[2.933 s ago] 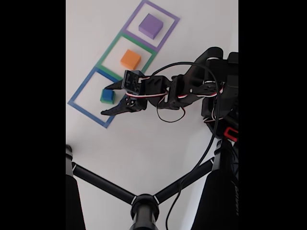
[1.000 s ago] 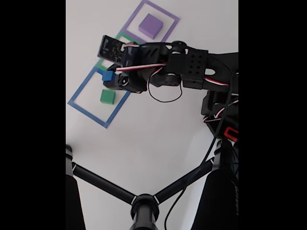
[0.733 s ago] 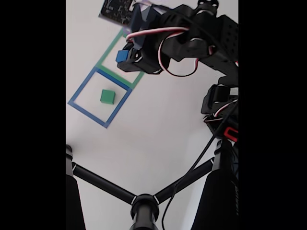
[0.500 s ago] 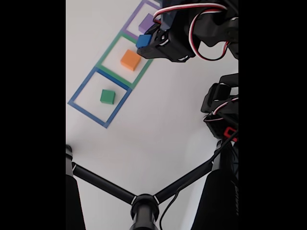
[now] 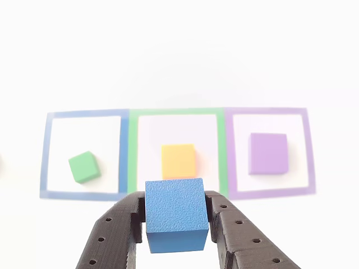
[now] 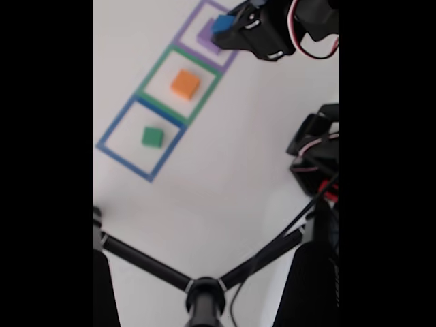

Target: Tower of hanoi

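The gripper [image 5: 177, 224] is closed on the blue cube [image 5: 176, 218], one black finger [image 5: 115, 235] flat against each side face, and carries it clear of the table [image 5: 179, 56]. In the fixed view the gripper [image 6: 228, 30] holds the cube [image 6: 221, 25] high above the purple outline [image 6: 235, 58] at the far end of the row.

In the other view the rest of the tower lies apart on the table, each piece inside its own flat square. The green block [image 5: 84, 167] sits slightly turned in the blue outline [image 5: 84, 195] on the left. The orange block [image 5: 179, 161] sits in the green outline [image 5: 176, 112] in the middle. The purple block [image 5: 268, 153] sits in the purple outline [image 5: 269, 192] on the right. The fixed view shows the green [image 6: 152, 137] and orange [image 6: 185, 84] blocks nearer the camera.

The cube looks like a small, stiff, matte plastic piece, probably very light, with a faintly grained surface that should give the fingers some grip. Its flat, parallel sides make a squeeze across the middle of two opposite faces the sensible hold, as here. It seems to sit square between the fingers, with its lower edge below them, so it should set down flat. The main risk I see is twisting if the hold is off-centre, or tipping off a narrow block when released.
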